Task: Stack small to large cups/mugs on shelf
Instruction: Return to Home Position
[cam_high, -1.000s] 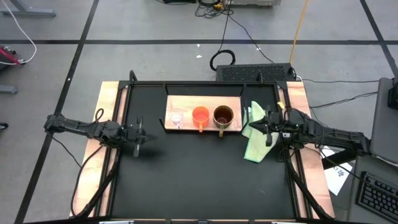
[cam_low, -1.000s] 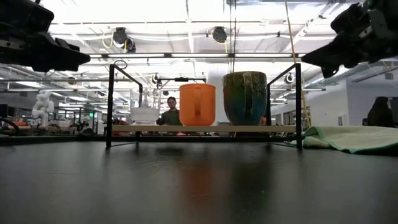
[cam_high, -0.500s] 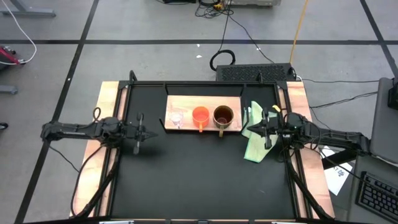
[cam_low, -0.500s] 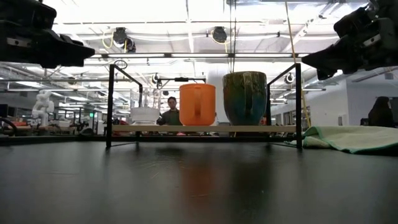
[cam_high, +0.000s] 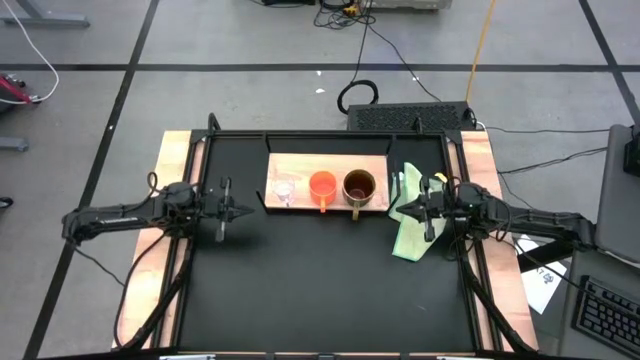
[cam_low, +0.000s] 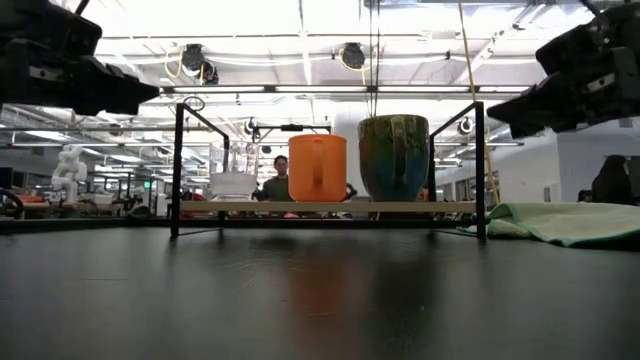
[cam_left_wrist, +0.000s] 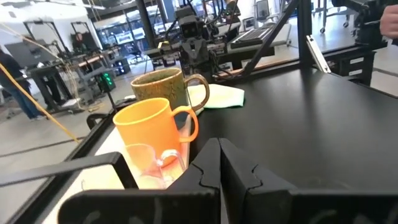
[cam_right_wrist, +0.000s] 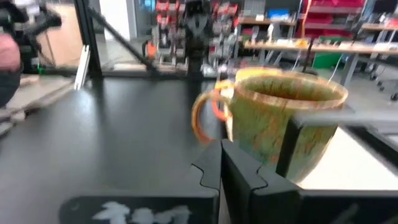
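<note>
Three cups stand in a row on the light-wood shelf (cam_high: 300, 165), raised on a dark frame (cam_low: 178, 160): a tiny clear glass cup (cam_high: 284, 190), an orange cup (cam_high: 322, 186) and a larger green glossy mug (cam_high: 359, 185). In the low view the orange cup (cam_low: 317, 168) and the mug (cam_low: 393, 157) stand upright on their bases. My left gripper (cam_high: 243, 212) is shut and empty, left of the shelf, above the table. My right gripper (cam_high: 406, 208) is shut and empty, right of the shelf, over the pale green cloth (cam_high: 408, 238).
The pale green cloth lies crumpled on the black table top (cam_high: 320, 280) at the shelf's right end. A dark frame rail runs along the table's sides (cam_high: 190, 250). People show in the room beyond the table (cam_low: 280, 180).
My left arm's elbow has swung toward the table's near edge while its gripper has edged a little toward the shelf. My right gripper has sunk slightly. Both stay shut. The cups have not moved.
</note>
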